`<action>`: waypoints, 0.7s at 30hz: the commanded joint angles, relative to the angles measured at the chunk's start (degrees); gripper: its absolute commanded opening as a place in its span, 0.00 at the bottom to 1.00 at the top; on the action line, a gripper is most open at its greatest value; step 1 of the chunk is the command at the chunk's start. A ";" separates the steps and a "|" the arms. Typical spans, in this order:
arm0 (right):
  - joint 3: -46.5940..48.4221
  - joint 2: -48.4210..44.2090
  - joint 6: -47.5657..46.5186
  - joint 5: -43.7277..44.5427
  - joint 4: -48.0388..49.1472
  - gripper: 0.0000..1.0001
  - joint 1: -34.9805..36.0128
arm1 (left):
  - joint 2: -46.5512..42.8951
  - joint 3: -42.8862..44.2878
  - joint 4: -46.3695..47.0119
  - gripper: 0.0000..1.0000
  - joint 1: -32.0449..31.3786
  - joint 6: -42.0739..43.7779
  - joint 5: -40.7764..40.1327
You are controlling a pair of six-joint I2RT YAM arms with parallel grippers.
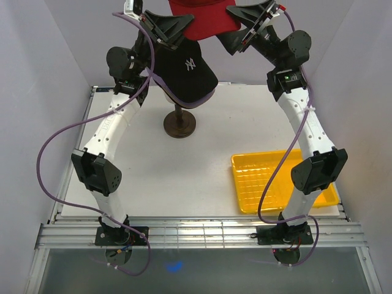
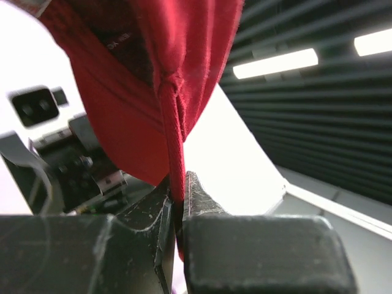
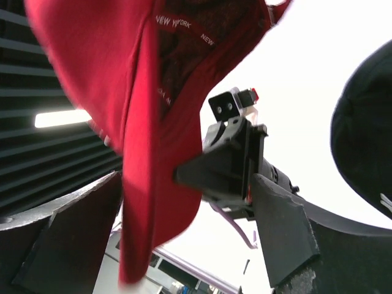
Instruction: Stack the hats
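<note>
Red fabric baseball cap (image 1: 202,18) hangs directly above the black fabric NY cap (image 1: 187,73), apart from it. Left hand (image 2: 180,191) pinches its cloth; right hand (image 3: 165,233) gapes wide, gripping nothing. Step: handing over from left to right. Next, likely: close the right hand on the red cap.

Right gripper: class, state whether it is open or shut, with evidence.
Open: the right gripper has its fingers wide apart, with the red cap hanging unclamped between them. The left gripper pinches the cap's fabric.
</note>
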 commanded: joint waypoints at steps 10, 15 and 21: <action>-4.43 -4.29 -5.40 1.34 -4.15 0.89 0.39 | -8.29 -4.75 0.16 0.00 5.81 0.90 -8.14; -4.69 -6.49 -10.93 3.45 -12.07 0.92 -0.05 | -14.16 -9.41 -5.64 0.00 5.81 5.72 -12.35; -2.76 -5.80 -13.14 4.42 -15.07 0.96 -0.05 | -17.78 -14.51 -8.90 0.00 5.81 8.63 -14.47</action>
